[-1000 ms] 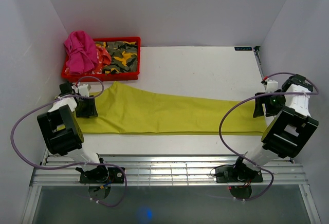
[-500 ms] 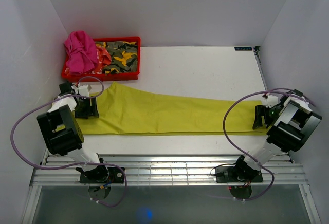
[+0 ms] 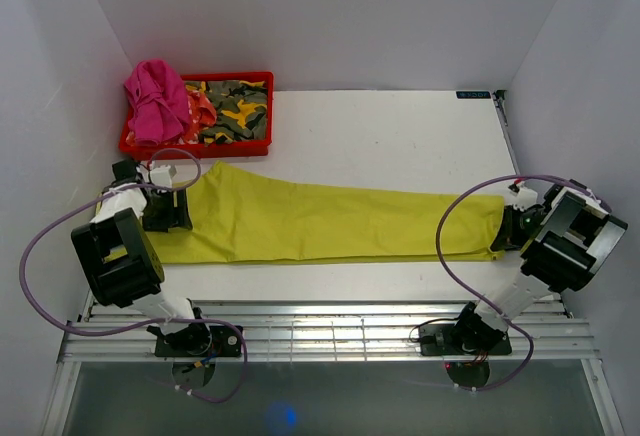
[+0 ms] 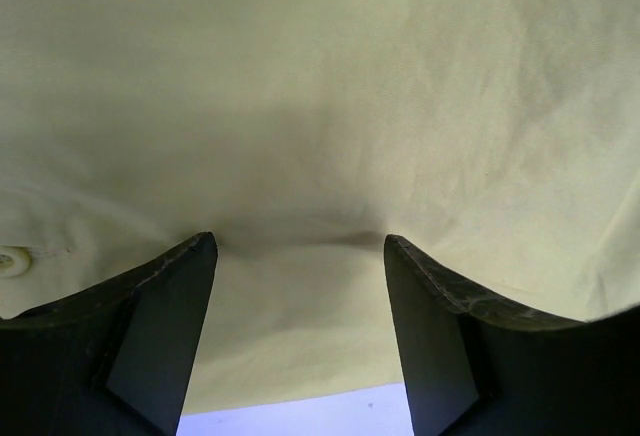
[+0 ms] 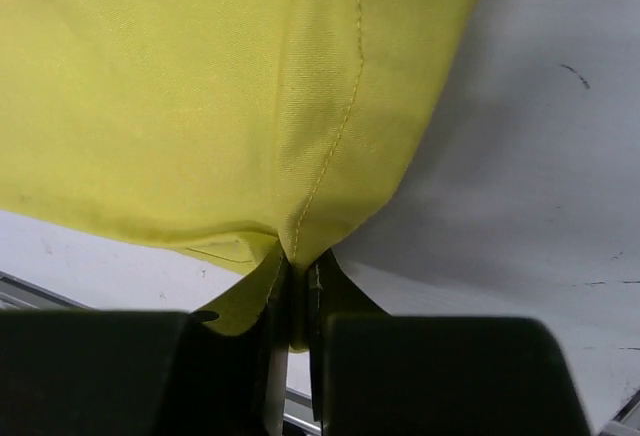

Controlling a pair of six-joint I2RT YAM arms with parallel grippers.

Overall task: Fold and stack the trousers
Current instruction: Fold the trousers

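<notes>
Your right end effector (image 5: 295,286) is clamping the leg hem of the trousers (image 3: 320,221), which are lying flat along the worktop (image 3: 400,136); your left end effector (image 4: 300,246) is hanging open over the waist; you are probably straightening them for the next fold, needing a left grip next.

no legible text, labels or numbers

High rear view facing down, both wrist views close on shared trousers (image 3: 320,221)
</notes>
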